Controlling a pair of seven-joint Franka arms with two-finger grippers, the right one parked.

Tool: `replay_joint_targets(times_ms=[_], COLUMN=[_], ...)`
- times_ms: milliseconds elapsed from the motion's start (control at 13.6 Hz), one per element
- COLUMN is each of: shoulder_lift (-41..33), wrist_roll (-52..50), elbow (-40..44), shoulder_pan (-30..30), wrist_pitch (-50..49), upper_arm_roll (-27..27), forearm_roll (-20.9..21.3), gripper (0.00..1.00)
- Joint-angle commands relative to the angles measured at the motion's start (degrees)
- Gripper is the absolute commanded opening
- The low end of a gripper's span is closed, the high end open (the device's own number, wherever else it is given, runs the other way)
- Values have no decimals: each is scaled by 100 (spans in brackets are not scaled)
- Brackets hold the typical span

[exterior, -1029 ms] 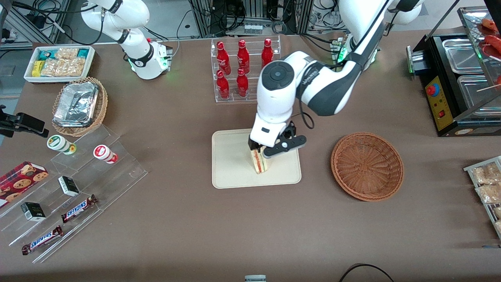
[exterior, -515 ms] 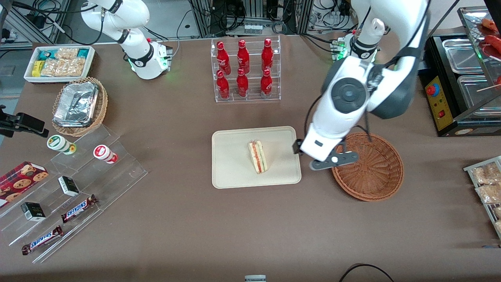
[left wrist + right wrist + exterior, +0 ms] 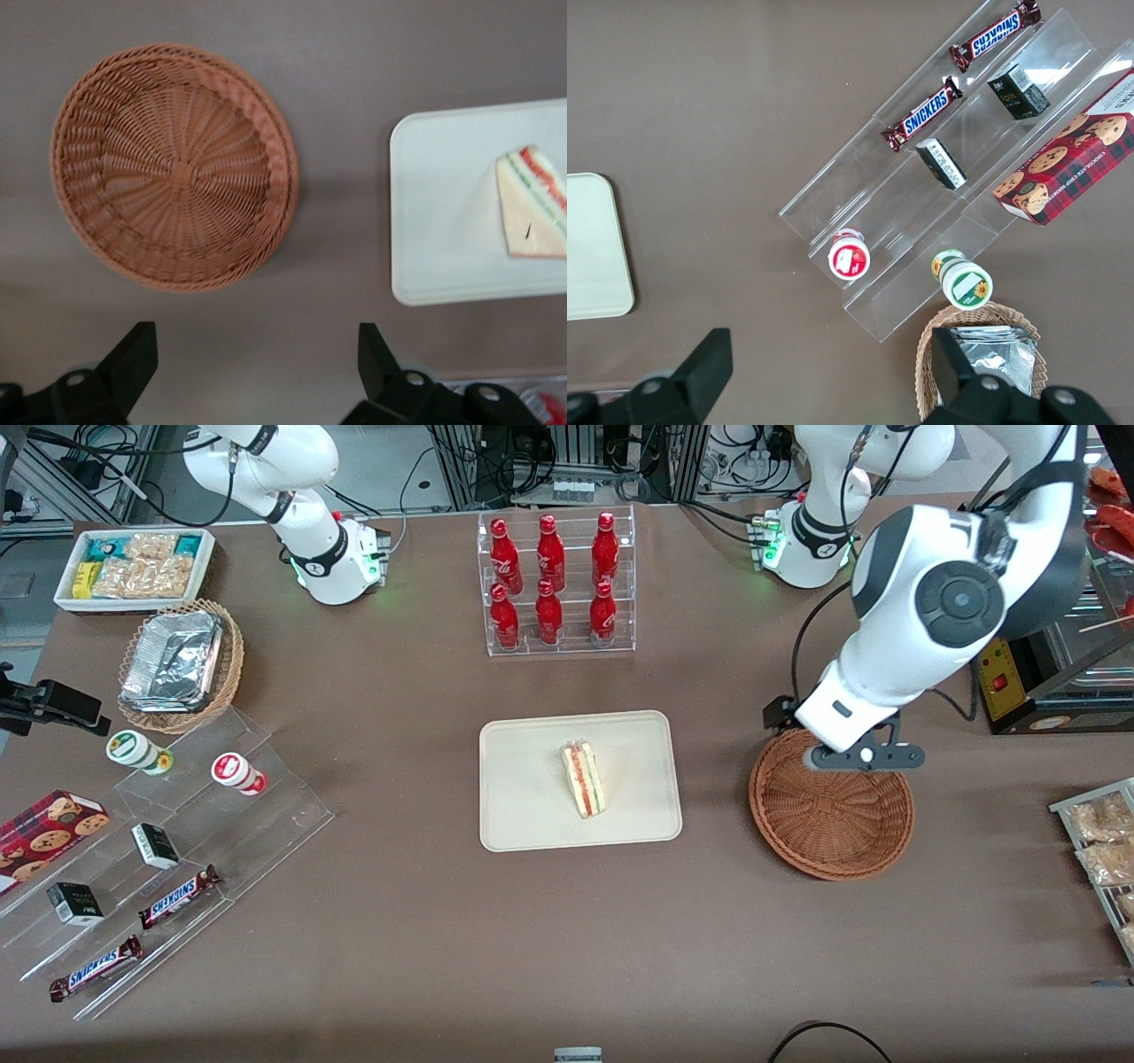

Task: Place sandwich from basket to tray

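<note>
Sandwich (image 3: 584, 779), a pale triangular bread wedge with red and green filling, lies flat on the cream rectangular plastic tray (image 3: 532, 815); placing looks done. The round reddish-brown wicker basket (image 3: 831, 841) holds nothing. The left gripper (image 3: 864, 757) hangs above the basket's rim, fingers (image 3: 133, 359) spread and empty. Next, only parking seems needed. Brown tabletop (image 3: 425, 939); 6 red bottles (image 3: 549, 580) in a clear rack farther from the camera.

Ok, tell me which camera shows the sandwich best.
The front view: the whole sandwich lies unobstructed on the tray. The left wrist view cuts it off at the frame edge; the right wrist view shows only a tray corner. The open gripper hovers above the basket.
</note>
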Motion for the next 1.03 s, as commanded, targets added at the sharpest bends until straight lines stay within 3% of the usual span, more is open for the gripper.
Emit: replay_joint_targets(times_ms=[0,294,735,956], shoulder_lift=[-536,-643,-749,-810], wrist_roll=[872,1893,2660,2651], elbow=[-189,250,1014,1016], shoulder_pan=[786,2201,3213,3338], wrist_pitch=[-438,-1334,-2188,-2190], upper_arm_roll=[-333,-1159,-1415,-1381], forearm_roll=[-25,-8,159,177], gripper=[100,100,100,100])
